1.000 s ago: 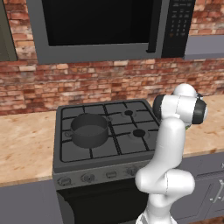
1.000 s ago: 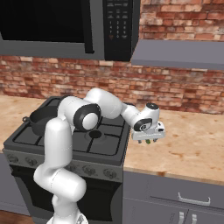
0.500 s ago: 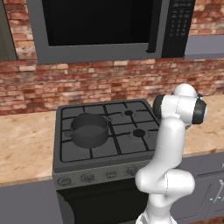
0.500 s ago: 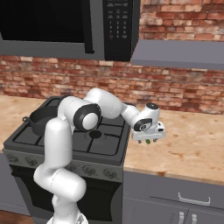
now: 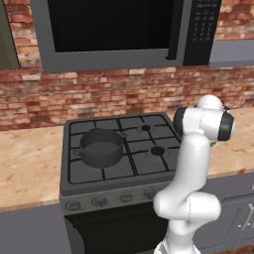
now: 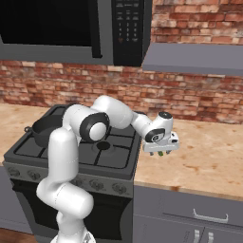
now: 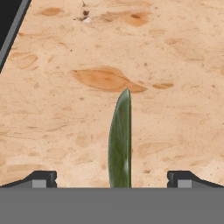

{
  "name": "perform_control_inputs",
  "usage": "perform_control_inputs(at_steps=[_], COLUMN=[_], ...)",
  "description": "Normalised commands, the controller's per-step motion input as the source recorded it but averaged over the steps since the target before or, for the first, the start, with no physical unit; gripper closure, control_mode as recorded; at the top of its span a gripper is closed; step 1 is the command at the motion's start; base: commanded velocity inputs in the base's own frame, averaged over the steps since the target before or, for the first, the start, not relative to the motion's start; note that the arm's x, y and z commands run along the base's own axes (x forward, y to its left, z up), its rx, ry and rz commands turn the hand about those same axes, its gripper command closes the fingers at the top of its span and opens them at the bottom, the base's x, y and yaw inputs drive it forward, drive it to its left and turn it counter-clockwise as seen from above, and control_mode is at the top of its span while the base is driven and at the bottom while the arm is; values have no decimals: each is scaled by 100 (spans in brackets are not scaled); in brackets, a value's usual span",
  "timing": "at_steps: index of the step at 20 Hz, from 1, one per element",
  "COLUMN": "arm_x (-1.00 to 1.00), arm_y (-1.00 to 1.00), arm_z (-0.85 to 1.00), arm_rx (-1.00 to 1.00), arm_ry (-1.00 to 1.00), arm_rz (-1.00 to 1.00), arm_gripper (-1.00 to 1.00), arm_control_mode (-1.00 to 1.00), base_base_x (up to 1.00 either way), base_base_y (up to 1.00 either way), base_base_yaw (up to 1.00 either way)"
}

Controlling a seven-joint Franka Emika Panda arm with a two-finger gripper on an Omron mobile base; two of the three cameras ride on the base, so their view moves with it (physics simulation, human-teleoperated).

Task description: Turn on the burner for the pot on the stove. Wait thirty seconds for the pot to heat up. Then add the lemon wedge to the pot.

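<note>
Pincer (image 7: 112, 177): lower centre, jaws wide apart, empty. Lemon wedge (image 7: 120, 142): between the tips, on bench (image 7: 175, 65). Pot (image 5: 101, 147): centre-left, on stove (image 5: 119, 171).

From the hand camera I see the lemon wedge (image 7: 120, 140) only edge-on, its lower end cut off at the bottom. From the right base camera it is a tiny green speck (image 6: 160, 153) under the gripper (image 6: 160, 148); I can't tell whether they touch. From the left, my arm hides the stove's (image 5: 119, 168) right corner.
</note>
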Motion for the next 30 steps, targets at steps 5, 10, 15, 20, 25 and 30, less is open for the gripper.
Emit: perform_control_inputs(at_steps=[5,10,15,20,25,30], arm_x=[0,0,0,0,0,0], arm_y=[0,0,0,0,0,0], arm_z=[0,0,0,0,0,0], arm_rx=[0,0,0,0,0,0], arm_ry=[0,0,0,0,0,0], arm_rz=[0,0,0,0,0,0], arm_gripper=[-100,-100,-100,-100,-100,-100], arm_control_mode=[-100,-100,-100,-100,-100,-100], base_base_x=[0,0,0,0,0,0], base_base_y=[0,0,0,0,0,0], base_base_yaw=[0,0,0,0,0,0])
